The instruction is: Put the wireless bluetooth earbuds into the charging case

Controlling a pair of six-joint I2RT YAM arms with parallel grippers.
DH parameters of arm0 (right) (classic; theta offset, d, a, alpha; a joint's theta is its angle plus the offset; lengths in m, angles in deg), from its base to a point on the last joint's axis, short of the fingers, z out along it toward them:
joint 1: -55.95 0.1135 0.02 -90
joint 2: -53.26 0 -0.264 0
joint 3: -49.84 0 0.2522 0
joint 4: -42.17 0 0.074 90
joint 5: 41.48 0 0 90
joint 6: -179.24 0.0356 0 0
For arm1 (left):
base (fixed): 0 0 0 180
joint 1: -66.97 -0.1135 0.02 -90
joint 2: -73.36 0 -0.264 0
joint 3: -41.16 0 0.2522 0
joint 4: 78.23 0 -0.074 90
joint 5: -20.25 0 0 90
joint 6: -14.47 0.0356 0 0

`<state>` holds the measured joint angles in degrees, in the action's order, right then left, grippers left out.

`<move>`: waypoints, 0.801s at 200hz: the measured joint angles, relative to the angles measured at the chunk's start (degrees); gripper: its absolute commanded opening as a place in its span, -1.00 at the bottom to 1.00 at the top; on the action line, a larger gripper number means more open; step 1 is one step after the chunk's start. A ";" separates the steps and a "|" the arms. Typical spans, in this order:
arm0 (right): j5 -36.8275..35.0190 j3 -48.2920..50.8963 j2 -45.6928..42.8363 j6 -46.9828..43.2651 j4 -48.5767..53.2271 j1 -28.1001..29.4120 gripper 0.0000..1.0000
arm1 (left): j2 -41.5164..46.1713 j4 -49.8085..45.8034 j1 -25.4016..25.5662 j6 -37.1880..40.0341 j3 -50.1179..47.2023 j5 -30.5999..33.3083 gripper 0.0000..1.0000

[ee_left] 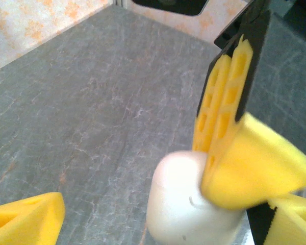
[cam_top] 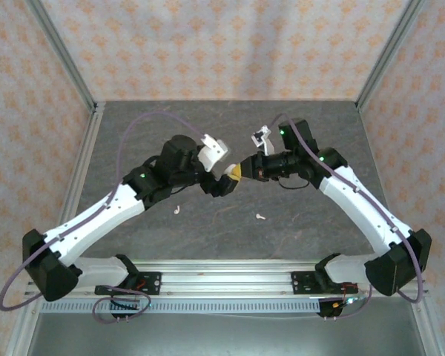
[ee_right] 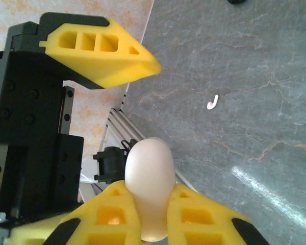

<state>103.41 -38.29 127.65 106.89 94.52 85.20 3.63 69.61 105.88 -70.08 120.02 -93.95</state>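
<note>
The white charging case (ee_right: 149,178) is held above the table, pinched between the yellow fingers of my right gripper (ee_right: 150,224), which is shut on it. In the left wrist view the case (ee_left: 178,204) hangs between the wide-apart fingers of my open left gripper (ee_left: 166,210), and the right gripper's fingers (ee_left: 222,102) come down onto it from above. From the top, both grippers meet mid-table: the left gripper (cam_top: 221,182) and the right gripper (cam_top: 240,173). Two earbuds lie on the table, one earbud (cam_top: 176,210) under the left arm and another earbud (cam_top: 260,216) nearer the right arm.
The grey marbled tabletop (cam_top: 222,133) is walled by patterned panels at the back and sides. An aluminium rail (cam_top: 222,278) runs along the near edge. A dark round object (ee_right: 237,1) sits at the top edge of the right wrist view.
</note>
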 measured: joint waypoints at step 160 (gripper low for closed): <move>5.57 -24.55 10.21 -27.80 29.57 2.93 -1.00 | 5.53 8.59 -10.19 -14.67 -6.27 -31.74 0.43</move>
<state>108.98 -62.83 137.85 79.08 124.10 88.13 9.16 78.20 95.70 -84.75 113.75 -125.69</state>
